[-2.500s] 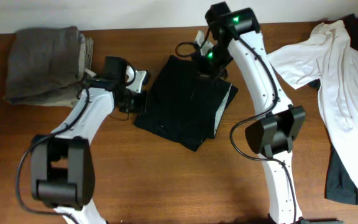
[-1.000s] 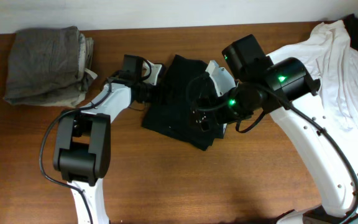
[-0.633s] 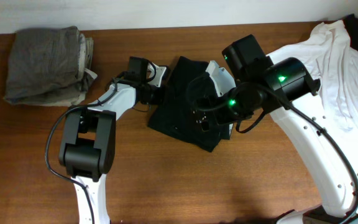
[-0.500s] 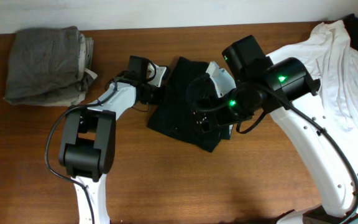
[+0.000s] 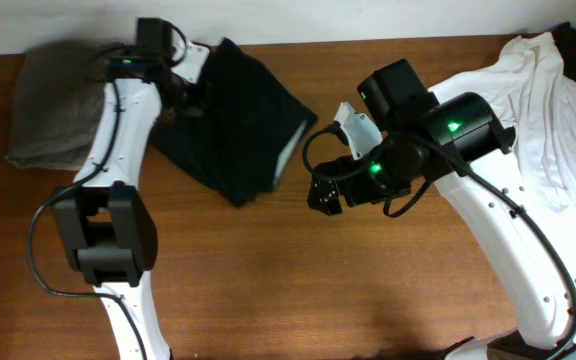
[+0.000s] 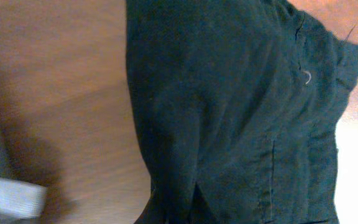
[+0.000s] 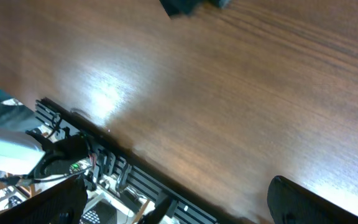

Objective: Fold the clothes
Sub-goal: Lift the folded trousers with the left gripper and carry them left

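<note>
A folded black garment (image 5: 236,125) lies at the back of the table, its left corner pulled up towards my left gripper (image 5: 175,95), which is shut on that edge. In the left wrist view the black garment (image 6: 229,112) fills most of the frame and bunches at the bottom where the jaws pinch it; the dark fingertips show at the bottom centre. My right gripper (image 5: 326,192) hangs open over bare wood to the right of the garment. Its two dark fingers (image 7: 303,202) stand wide apart with nothing between them.
A folded grey pile (image 5: 53,105) sits at the back left, right beside the left gripper; its pale edge (image 6: 8,194) shows in the left wrist view. A crumpled white garment (image 5: 548,130) lies at the far right over a dark one (image 5: 553,290).
The left gripper has shut on the black garment's edge and carried it up and left towards the grey pile. The garment is out from under the right gripper, which has opened and moved up and away.
</note>
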